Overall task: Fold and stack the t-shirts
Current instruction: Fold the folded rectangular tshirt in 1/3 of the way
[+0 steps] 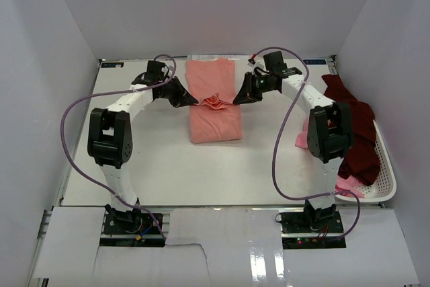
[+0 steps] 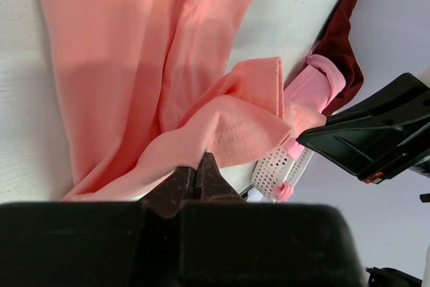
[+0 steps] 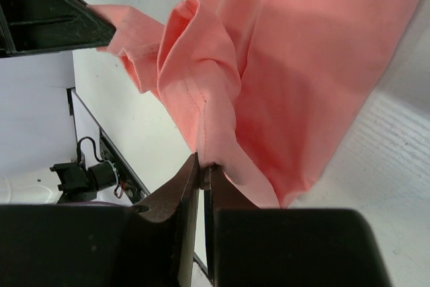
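Note:
A salmon-pink t-shirt point(image 1: 213, 122) lies lengthwise at the middle of the table, partly folded, with a raised bunch of cloth at its centre. My left gripper point(image 1: 194, 102) is shut on its left edge, where the cloth point(image 2: 222, 126) rises from the closed tips point(image 2: 197, 167). On the opposite edge my right gripper point(image 1: 236, 97) is shut on a hemmed fold point(image 3: 201, 99) held at the tips point(image 3: 202, 166). Dark maroon t-shirts point(image 1: 355, 129) and a lighter pink one point(image 1: 347, 185) are heaped in the basket at the right.
The white slotted basket point(image 1: 388, 166) stands along the table's right edge, and maroon cloth spills over its far end. White walls close in the table on three sides. Purple cables loop off both arms. The basket's corner point(image 2: 279, 169) shows in the left wrist view.

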`<state>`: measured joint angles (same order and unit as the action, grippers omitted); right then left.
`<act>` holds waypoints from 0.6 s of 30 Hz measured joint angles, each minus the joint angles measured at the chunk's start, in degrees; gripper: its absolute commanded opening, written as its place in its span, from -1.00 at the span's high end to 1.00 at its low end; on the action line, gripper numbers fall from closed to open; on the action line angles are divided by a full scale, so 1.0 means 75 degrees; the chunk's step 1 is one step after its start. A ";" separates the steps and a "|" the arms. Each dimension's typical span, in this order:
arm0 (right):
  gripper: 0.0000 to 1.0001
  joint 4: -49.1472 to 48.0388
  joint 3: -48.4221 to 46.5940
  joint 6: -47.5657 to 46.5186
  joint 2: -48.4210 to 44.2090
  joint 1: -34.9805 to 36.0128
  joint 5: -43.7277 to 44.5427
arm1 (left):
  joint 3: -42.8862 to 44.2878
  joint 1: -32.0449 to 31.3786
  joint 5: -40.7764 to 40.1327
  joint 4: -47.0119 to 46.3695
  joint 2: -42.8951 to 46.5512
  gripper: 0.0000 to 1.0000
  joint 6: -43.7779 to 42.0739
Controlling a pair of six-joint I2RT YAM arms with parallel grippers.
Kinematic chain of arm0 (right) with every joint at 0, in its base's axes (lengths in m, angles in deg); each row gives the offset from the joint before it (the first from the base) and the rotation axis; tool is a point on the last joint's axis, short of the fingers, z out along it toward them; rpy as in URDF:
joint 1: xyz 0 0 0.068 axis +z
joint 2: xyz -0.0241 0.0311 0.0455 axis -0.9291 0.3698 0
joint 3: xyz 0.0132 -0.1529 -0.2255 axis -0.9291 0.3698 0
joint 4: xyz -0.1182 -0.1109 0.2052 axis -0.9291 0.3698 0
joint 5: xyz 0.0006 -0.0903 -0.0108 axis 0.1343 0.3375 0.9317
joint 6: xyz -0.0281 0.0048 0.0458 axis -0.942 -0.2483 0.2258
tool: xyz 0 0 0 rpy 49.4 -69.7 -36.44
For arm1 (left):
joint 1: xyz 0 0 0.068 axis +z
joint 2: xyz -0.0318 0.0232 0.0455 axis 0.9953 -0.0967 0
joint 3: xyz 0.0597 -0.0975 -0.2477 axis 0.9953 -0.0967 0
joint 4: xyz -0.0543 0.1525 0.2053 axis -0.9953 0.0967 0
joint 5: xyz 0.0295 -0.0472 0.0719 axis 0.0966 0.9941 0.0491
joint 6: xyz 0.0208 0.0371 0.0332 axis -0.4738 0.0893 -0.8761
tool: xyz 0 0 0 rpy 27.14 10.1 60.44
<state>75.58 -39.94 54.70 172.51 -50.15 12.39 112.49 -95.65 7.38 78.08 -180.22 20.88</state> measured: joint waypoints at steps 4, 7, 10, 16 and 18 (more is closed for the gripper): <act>0.85 0.0012 -0.0303 0.0000 0.0323 -0.0012 -0.0003 | 0.0256 0.0003 -0.0082 0.0073 -0.0248 1.00 -0.0061; 0.85 0.0047 -0.0530 0.0000 0.0589 -0.0012 -0.0006 | 0.0423 0.0003 -0.0119 0.0128 -0.0452 1.00 -0.0096; 0.85 0.0058 -0.0769 0.0003 0.0898 -0.0015 -0.0009 | 0.0670 0.0003 -0.0131 0.0131 -0.0726 1.00 -0.0131; 0.84 0.0149 -0.1241 0.0009 0.1390 -0.0035 -0.0029 | 0.0973 0.0003 -0.0184 0.0152 -0.1128 1.00 -0.0184; 0.85 0.0178 -0.1381 0.0009 0.1489 -0.0058 -0.0058 | 0.1142 0.0003 -0.0184 0.0149 -0.1309 1.00 -0.0213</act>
<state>76.91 -50.30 54.76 183.68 -50.58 11.96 121.06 -95.63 6.00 79.20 -190.03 19.28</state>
